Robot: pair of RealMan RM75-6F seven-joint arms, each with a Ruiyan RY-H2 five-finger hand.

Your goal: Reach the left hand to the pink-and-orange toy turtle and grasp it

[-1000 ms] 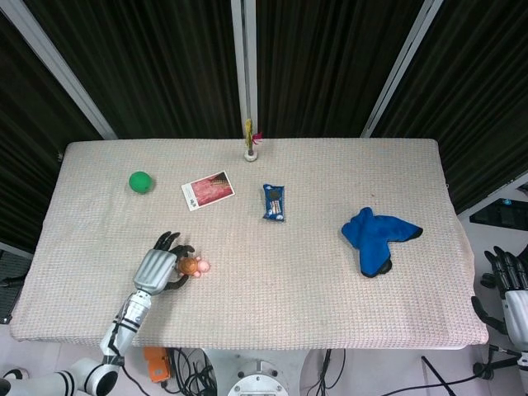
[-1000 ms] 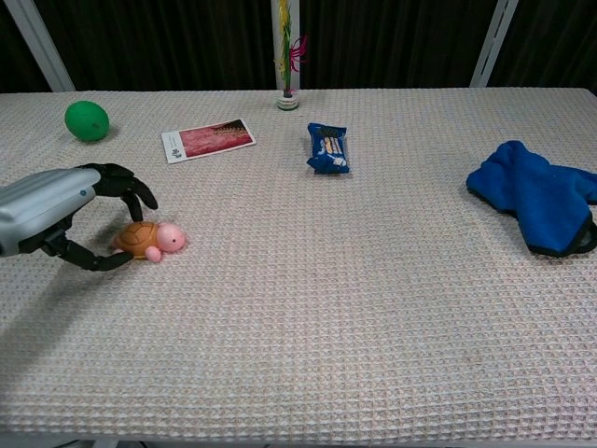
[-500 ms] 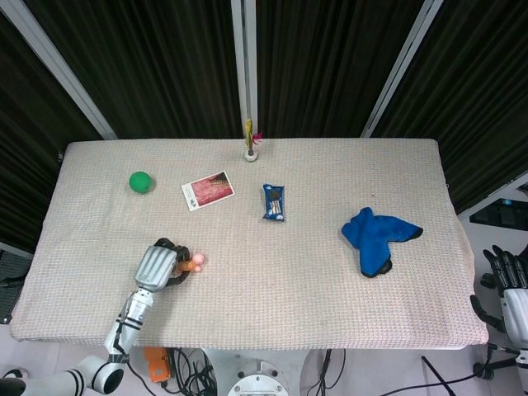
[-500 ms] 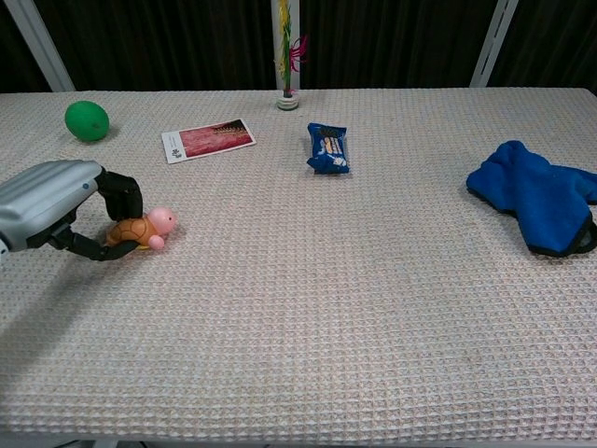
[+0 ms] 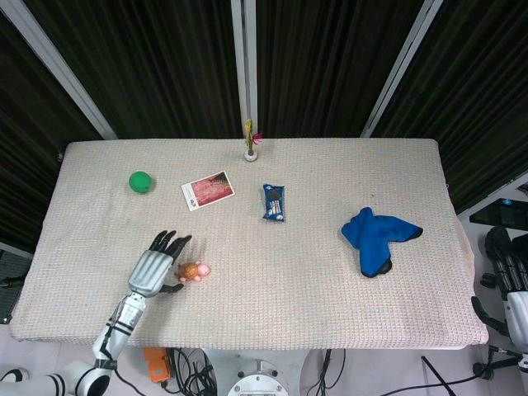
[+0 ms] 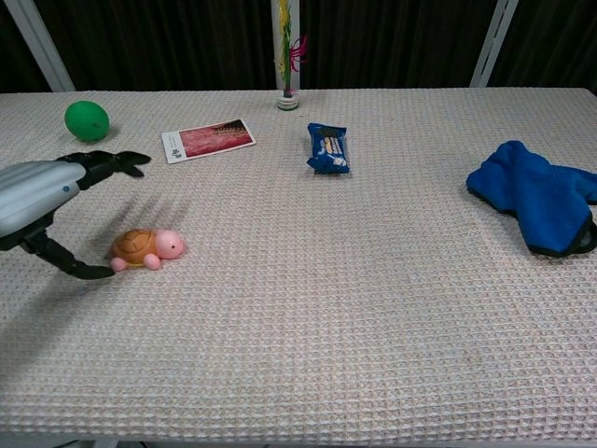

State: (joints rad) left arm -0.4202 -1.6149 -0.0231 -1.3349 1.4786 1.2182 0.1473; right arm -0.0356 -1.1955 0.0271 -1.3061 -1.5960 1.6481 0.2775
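Note:
The pink-and-orange toy turtle lies flat on the cloth, its pink head pointing right. My left hand hovers just left of it with fingers spread wide and the thumb low beside the shell, holding nothing. In the chest view the fingers reach out above and behind the turtle without touching it. My right hand hangs off the table's right edge, fingers slightly curled, nothing in it.
A green ball and a red card lie behind the left hand. A blue snack pack sits mid-table, a blue cloth to the right, and a small vase at the far edge.
The left hand had closed on the turtle and lifted it half a second ago. Now the fingers have spread apart and the turtle lies back on the cloth, released.

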